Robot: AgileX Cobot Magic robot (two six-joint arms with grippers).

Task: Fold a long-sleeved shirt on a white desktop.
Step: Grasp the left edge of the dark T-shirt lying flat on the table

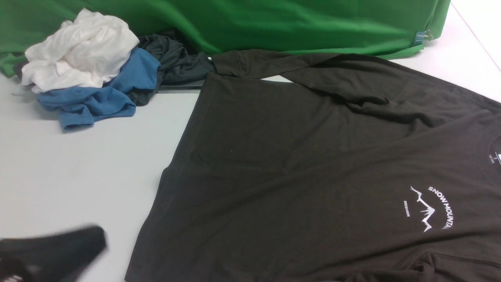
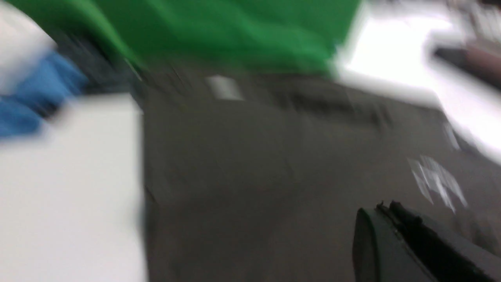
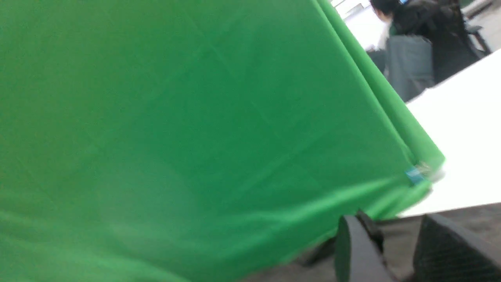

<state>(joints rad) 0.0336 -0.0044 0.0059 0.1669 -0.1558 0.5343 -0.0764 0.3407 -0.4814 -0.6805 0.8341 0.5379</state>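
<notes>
Front view: we lose the long-sleeved shirt (image 1: 293, 164) past the right and bottom edges. Its logo (image 1: 432, 207) clips at "SNOW MOUNTAI", and the neck label (image 1: 495, 158) is too small to read. The left arm (image 1: 51, 250) is a dark smear in the near-left corner, half out of frame. The dark grey garment (image 1: 176, 62) is partly buried under the blue garment (image 1: 129, 78). The left wrist view is all blur, with the left gripper (image 2: 385, 205) cut by the edge. The right gripper (image 3: 387, 221) has its finger bases cut off too.

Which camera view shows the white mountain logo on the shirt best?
The front view: the mountain logo on the shirt is sharp and readable. The left wrist view shows it only as a blurred white smear. The right wrist view misses it, showing mostly green cloth.
</notes>
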